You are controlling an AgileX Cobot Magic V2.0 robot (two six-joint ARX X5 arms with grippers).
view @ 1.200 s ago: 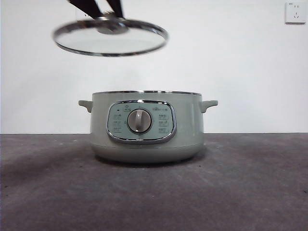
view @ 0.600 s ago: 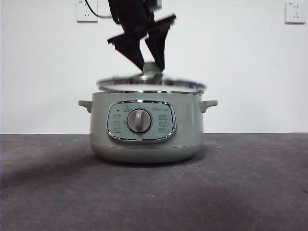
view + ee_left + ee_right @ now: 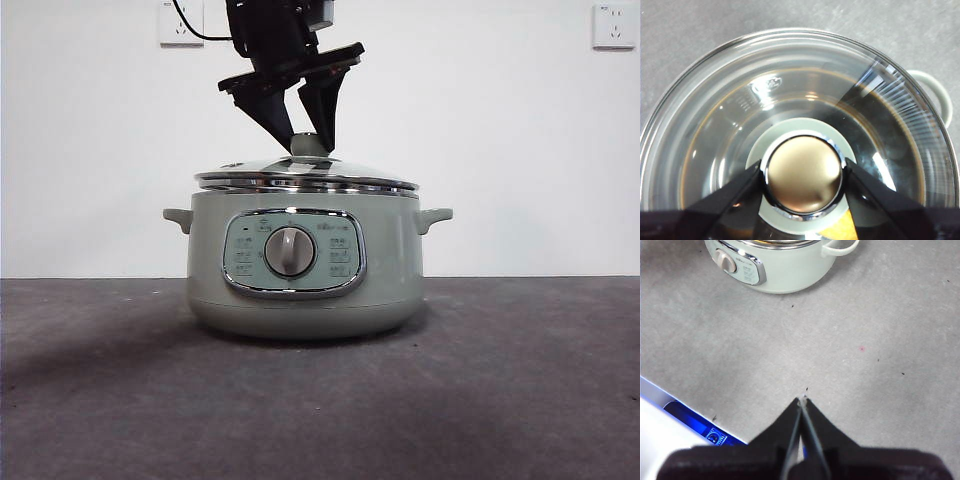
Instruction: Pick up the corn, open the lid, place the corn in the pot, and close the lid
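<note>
The sage-green pot [image 3: 300, 290] stands mid-table with its dial facing me. The glass lid [image 3: 306, 176] is slightly tilted just over the pot's chrome rim. My left gripper [image 3: 308, 138] comes down from above, its jaws closed on either side of the lid's knob [image 3: 803, 172]. In the left wrist view the lid [image 3: 740, 125] fills the picture, and a yellow bit of the corn [image 3: 841, 231] shows through the glass inside the pot. My right gripper [image 3: 802, 401] is shut and empty above bare table, well away from the pot [image 3: 785, 270].
Two wall sockets [image 3: 180, 22] [image 3: 613, 25] sit on the white wall behind. A white, blue-lit edge [image 3: 685, 420] shows near the right gripper. The grey table [image 3: 500, 380] spreads around the pot.
The left gripper carried the lid from high on the left down over the pot. The lid is now slightly tilted just over the rim, with the gripper still at the knob.
</note>
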